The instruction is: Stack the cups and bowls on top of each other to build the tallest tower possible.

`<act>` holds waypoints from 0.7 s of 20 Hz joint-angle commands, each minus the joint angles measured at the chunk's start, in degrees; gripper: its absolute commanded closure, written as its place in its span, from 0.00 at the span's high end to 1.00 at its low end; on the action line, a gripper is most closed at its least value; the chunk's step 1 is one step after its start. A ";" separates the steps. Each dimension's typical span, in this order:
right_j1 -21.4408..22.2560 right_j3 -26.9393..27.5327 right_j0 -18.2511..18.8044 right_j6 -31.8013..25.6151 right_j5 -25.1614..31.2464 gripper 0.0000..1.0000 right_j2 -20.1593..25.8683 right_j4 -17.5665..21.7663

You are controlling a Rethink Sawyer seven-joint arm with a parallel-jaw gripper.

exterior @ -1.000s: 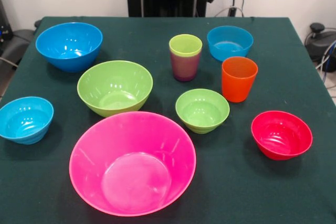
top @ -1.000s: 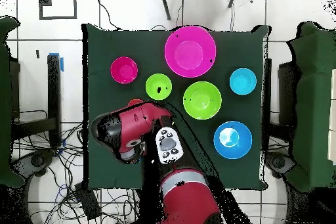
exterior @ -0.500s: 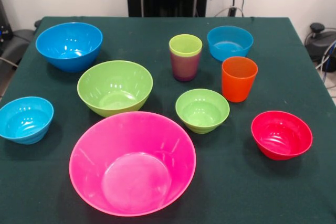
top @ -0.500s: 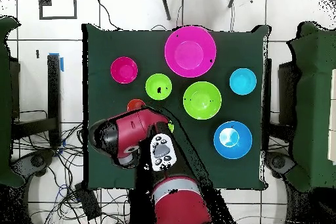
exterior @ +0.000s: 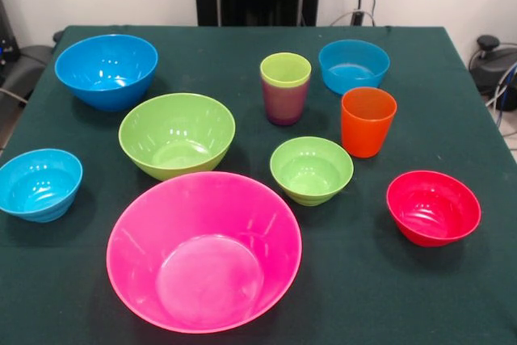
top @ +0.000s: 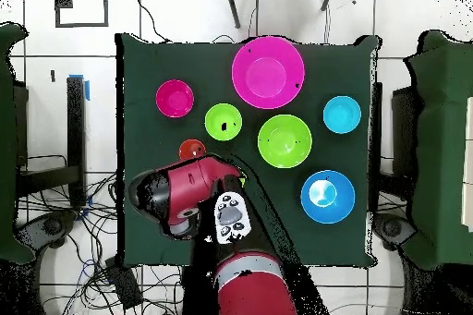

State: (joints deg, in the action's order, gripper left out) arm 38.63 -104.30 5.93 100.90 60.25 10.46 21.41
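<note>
Sitting nearest the front camera on the green table, the huge pink bowl is empty, so no tower has begun; behind it stand the large green bowl and the large blue bowl, all apart from one another. Smaller bowls follow: a small green one, a red one, and two light-blue ones, one at the table's edge and one far back. Smallest are the cups: an orange cup just beside the far light-blue bowl, and a lime cup already nested in the purple cup. The arm hangs over the cups; its hand is spread open. Descending among such close neighbours, it could likely knock the tall cups over.
</note>
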 commanded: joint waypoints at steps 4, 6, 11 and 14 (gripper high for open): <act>-1.85 -2.08 -0.36 7.53 -8.73 1.00 -0.13 -0.33; -2.62 -0.84 0.19 6.02 -7.80 1.00 0.09 -0.13; -4.78 3.36 1.75 1.82 -3.35 1.00 1.13 0.05; -5.71 4.35 2.05 1.06 -2.56 1.00 1.59 0.07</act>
State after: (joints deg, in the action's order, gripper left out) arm 37.20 -104.18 6.78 100.90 57.68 9.67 21.35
